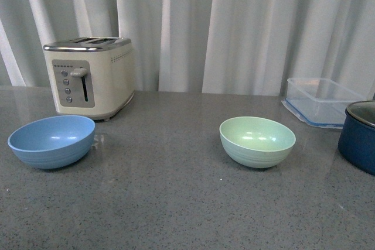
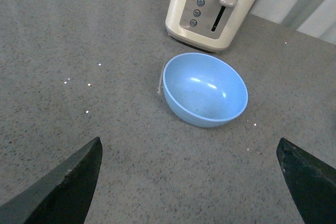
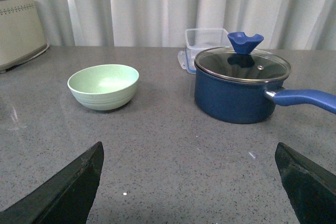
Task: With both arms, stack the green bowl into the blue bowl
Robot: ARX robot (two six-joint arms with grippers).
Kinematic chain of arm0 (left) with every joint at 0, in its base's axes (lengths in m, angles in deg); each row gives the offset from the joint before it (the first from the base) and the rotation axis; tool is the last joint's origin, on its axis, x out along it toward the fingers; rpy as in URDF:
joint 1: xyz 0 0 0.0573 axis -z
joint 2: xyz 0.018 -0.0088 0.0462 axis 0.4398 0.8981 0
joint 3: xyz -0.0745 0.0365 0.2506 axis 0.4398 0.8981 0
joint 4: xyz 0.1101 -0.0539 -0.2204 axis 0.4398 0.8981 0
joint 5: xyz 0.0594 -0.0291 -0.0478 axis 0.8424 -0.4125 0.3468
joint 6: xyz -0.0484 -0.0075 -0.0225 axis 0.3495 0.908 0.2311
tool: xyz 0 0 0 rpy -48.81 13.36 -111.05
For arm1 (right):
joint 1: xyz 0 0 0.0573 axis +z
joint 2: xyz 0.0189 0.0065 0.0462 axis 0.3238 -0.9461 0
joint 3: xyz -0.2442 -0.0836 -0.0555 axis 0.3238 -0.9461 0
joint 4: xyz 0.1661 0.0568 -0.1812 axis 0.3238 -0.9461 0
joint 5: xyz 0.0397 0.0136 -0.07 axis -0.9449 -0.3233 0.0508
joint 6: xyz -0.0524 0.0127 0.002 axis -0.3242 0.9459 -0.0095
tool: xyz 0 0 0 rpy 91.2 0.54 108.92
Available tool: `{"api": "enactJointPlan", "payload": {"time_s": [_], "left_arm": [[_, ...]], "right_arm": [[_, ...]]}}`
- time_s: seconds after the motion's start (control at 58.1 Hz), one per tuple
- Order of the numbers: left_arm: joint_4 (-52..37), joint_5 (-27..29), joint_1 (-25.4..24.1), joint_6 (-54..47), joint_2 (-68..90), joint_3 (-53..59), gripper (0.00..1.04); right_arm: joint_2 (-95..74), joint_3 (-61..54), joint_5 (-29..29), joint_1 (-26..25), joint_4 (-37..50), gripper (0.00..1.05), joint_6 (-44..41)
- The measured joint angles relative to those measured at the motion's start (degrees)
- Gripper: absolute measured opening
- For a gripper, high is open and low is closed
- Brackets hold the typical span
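Observation:
The light blue bowl (image 1: 52, 141) sits upright and empty at the left of the grey counter, in front of the toaster. The pale green bowl (image 1: 257, 141) stands upright and empty right of centre. Neither arm shows in the front view. In the left wrist view my left gripper (image 2: 189, 182) is open over bare counter, short of the blue bowl (image 2: 205, 89). In the right wrist view my right gripper (image 3: 189, 182) is open with nothing between its fingers; the green bowl (image 3: 103, 86) lies well ahead of it, off to one side.
A cream toaster (image 1: 89, 76) stands behind the blue bowl. A dark navy pot (image 1: 358, 136) with glass lid (image 3: 242, 63) and long handle (image 3: 304, 98) sits at the right edge, a clear plastic container (image 1: 321, 100) behind it. White curtains hang at the back.

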Motion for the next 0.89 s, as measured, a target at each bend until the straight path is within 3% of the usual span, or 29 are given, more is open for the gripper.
{"api": "enactJointPlan", "payload": {"time_s": [0.172,0.482,0.894], "left_arm": [[1.33,-2.4,-1.05,5.86,17.14,-12.41,0.98],[7.78,-1.53,-1.03,13.68,41.62,-31.1,0.98],[13.94,1.77,1.66,18.12,56.28,-43.32,0.98]], "right_arm": [[0.0,0.0,0.0,0.0,0.0,0.95,0.0],[0.0,0.0,0.0,0.0,0.0,0.95,0.0],[0.0,0.0,0.0,0.0,0.0,0.95,0.0]]}}
